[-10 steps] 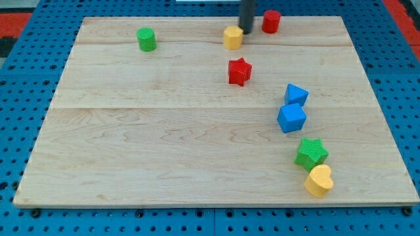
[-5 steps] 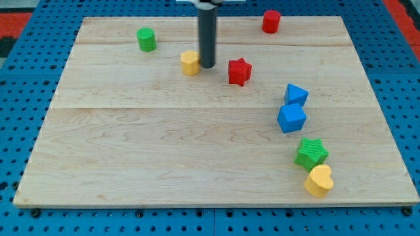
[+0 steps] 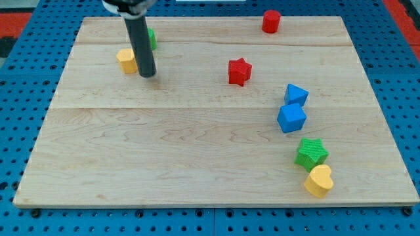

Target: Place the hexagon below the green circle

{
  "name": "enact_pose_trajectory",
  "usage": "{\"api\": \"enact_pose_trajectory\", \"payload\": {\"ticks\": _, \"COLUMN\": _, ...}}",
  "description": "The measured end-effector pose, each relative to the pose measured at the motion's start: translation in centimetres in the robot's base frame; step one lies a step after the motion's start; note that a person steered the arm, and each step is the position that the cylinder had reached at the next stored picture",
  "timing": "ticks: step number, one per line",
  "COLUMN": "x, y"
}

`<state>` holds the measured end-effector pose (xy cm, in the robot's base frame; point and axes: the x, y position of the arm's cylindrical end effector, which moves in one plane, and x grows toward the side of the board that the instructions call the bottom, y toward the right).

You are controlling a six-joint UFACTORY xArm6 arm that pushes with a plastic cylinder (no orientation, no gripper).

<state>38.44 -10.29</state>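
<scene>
The yellow hexagon lies near the board's upper left. The green circle stands just above and to its right, partly hidden behind my rod. My tip rests on the board right beside the hexagon's lower right edge, touching or nearly touching it, and below the green circle.
A red cylinder stands at the top right. A red star lies right of centre. A blue triangle and blue cube sit at the right, with a green star and yellow heart below them.
My tip has swept from the board's top centre down and to the left, pushing the yellow hexagon along with it to a spot beside and just below the green circle.
</scene>
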Motion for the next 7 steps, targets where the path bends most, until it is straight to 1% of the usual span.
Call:
{"api": "enact_pose_trajectory", "payload": {"ticks": 1, "x": 3.6, "y": -0.2}}
{"api": "enact_pose_trajectory", "payload": {"ticks": 2, "x": 3.6, "y": -0.2}}
{"api": "enact_pose_trajectory", "payload": {"ticks": 3, "x": 1.9, "y": -1.3}}
{"api": "enact_pose_trajectory", "payload": {"ticks": 4, "x": -0.6, "y": -3.7}}
{"api": "enact_pose_trajectory", "payload": {"ticks": 5, "x": -4.2, "y": -8.2}}
{"api": "enact_pose_trajectory", "payload": {"ticks": 6, "x": -6.1, "y": -3.5}}
{"api": "enact_pose_trajectory", "payload": {"ticks": 7, "x": -4.4, "y": -9.0}}
